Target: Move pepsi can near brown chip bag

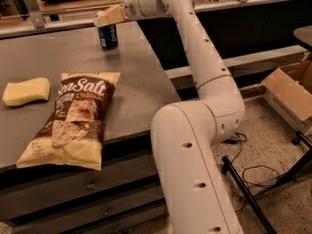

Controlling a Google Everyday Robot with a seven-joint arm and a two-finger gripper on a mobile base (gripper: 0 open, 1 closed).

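I am watching the pincer [105, 19] hanging over the far side of the table [141, 82]. Its pale tip is sitting right above the silver top of the pepsi can [108, 37] and overlapping the rim from this angle. It is spread wide, but I cannot tell whether it is actually touching the can. The can is standing upright on the table, toward 12 o'clock from the brown chip bag [73, 118] and well apart from it.

I am counting one can, one bag, one pale yellow sponge [27, 91] and one open cardboard box [292, 89], the box sitting off the table at 3 o'clock of the view. The sponge is lying near the bag's upper left corner, at about 10 o'clock from it, not touching it.

The bag is lying flat and showing big white "Sea Salt" across its brown upper part; the smaller print below is too small to read. The can is carrying white lettering down its dark blue side, which I cannot make out. The white arm [204, 67] is rising from 5 o'clock and arching over the table's right edge to the can.
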